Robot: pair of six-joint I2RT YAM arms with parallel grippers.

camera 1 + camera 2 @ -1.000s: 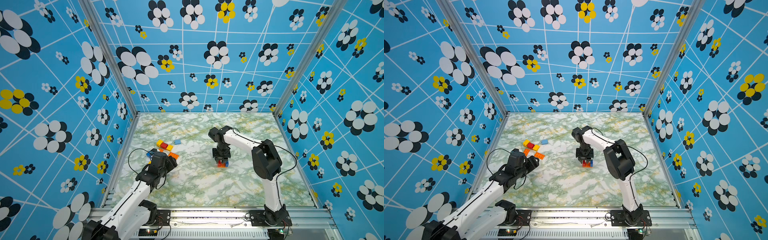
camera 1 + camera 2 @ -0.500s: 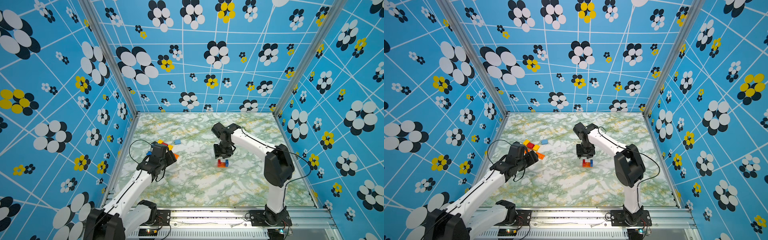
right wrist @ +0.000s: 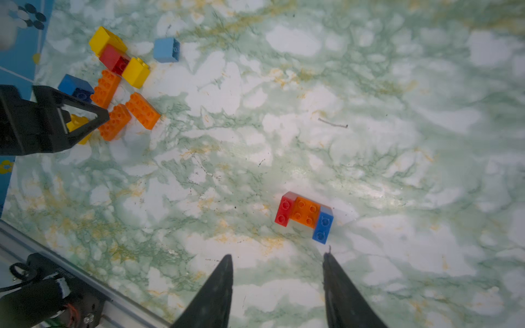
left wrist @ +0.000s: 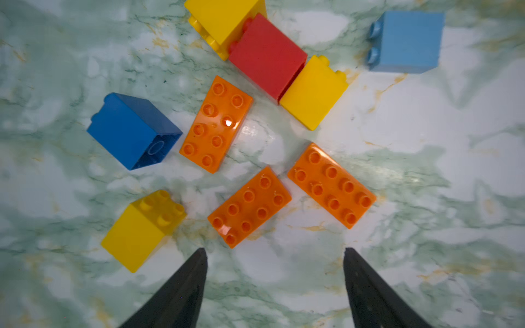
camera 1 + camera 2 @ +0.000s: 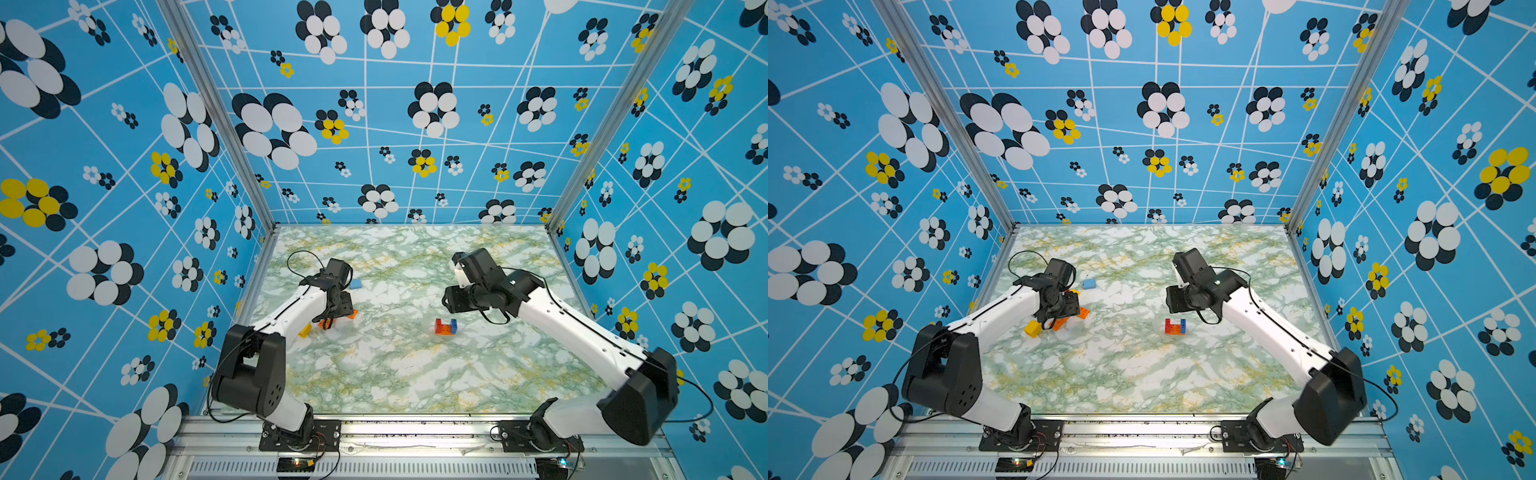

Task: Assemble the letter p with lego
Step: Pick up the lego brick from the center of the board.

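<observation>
A small lego assembly (image 3: 305,217), an orange brick between a red and a blue one, stands alone mid-table (image 5: 446,326) (image 5: 1175,326). My right gripper (image 3: 277,255) hovers above and just behind it, open and empty. Loose lego lies at the left: three orange bricks (image 4: 249,206), yellow ones (image 4: 142,230), a blue one (image 4: 132,130), a red one (image 4: 267,58) and a pale blue one (image 4: 406,41). My left gripper (image 4: 275,251) hangs open over this pile, nothing between its fingers. In both top views its fingers (image 5: 338,311) cover part of the pile.
The pale blue brick (image 5: 355,284) lies slightly apart, behind the pile. The left patterned wall (image 5: 249,266) stands close to the loose bricks. An aluminium rail (image 5: 415,428) with both arm bases runs along the front edge.
My right gripper has opened, let go of the assembly, and risen back away from it. My left gripper has moved farther in, over the loose bricks.
</observation>
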